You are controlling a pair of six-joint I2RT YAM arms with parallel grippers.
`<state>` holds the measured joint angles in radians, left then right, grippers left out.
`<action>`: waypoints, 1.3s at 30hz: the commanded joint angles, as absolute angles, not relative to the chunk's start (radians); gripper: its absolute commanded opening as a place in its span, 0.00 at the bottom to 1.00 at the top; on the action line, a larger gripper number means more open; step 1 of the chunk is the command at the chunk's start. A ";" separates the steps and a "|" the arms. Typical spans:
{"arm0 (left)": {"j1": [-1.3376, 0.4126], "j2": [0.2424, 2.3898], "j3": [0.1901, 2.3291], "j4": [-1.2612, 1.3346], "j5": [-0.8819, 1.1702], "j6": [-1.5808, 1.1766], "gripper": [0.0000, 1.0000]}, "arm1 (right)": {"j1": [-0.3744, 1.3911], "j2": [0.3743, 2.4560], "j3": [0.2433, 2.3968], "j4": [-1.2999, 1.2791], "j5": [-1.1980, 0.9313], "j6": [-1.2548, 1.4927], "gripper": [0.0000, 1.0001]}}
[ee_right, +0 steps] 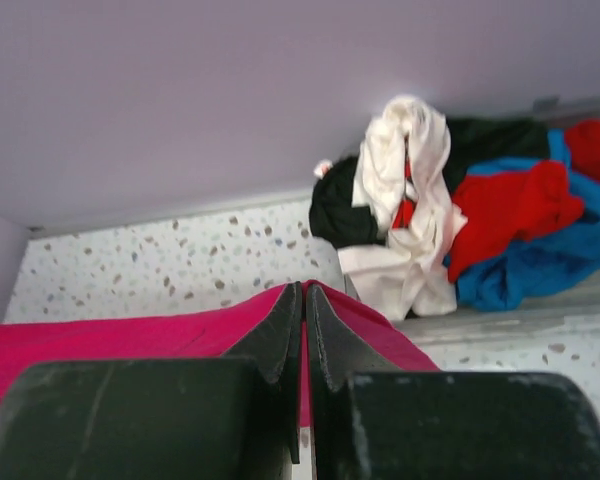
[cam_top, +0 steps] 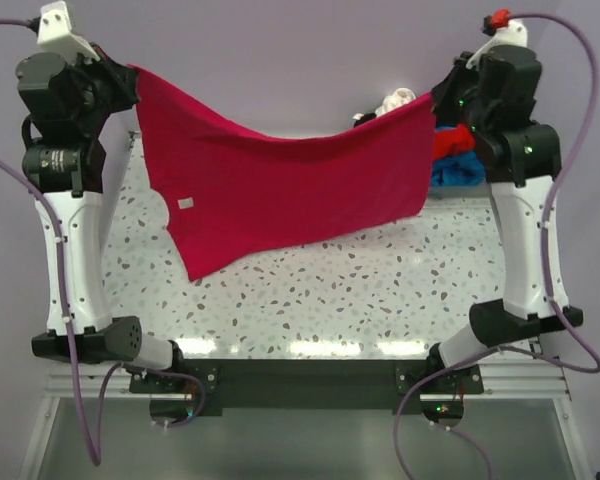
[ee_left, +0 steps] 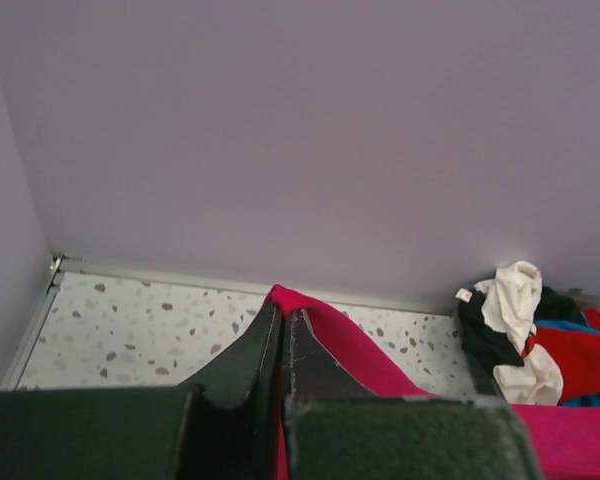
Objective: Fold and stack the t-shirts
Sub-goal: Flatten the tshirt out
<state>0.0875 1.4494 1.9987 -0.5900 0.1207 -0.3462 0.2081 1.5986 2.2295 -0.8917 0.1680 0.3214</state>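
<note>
Crimson-pink t-shirt hangs over the worktop's far half, long axis left to right, left gripper pinched shut on one top corner, right gripper on the other, middle sagging, lower hem toward the near-left.

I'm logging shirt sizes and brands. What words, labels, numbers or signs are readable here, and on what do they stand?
No text can be read in any view.
On the crimson-pink t-shirt, a small pale label: too small to read.
On the heap of t-shirts, a small white tag: blurred, unreadable.
</note>
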 commanded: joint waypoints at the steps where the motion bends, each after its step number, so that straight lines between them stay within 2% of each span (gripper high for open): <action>1: 0.097 1.393 2.091 -0.526 0.143 -0.331 0.00 | 0.202 1.475 2.275 -0.763 0.213 0.253 0.00; 12: 0.097 1.189 2.114 -0.512 0.100 -0.399 0.00 | 0.202 1.212 2.114 -0.591 0.281 0.175 0.00; 20: 0.097 1.117 2.229 -0.515 0.003 -0.370 0.00 | 0.202 1.160 2.192 -0.597 0.316 0.164 0.00; 22: 0.097 1.123 2.235 -0.509 0.003 -0.371 0.00 | 0.204 1.167 2.210 -0.595 0.314 0.166 0.00; 26: 0.095 1.143 2.119 -0.463 0.018 -0.393 0.00 | 0.201 1.198 2.180 -0.604 0.331 0.178 0.00; 30: 0.095 1.216 2.051 -0.451 0.081 -0.410 0.00 | 0.202 1.238 2.074 -0.604 0.318 0.219 0.00; 35: 0.097 1.319 2.055 -0.440 0.118 -0.405 0.00 | 0.202 1.301 2.005 -0.592 0.308 0.250 0.00; 39: 0.097 1.394 2.114 -0.449 0.132 -0.399 0.00 | 0.202 1.354 2.046 -0.618 0.298 0.247 0.00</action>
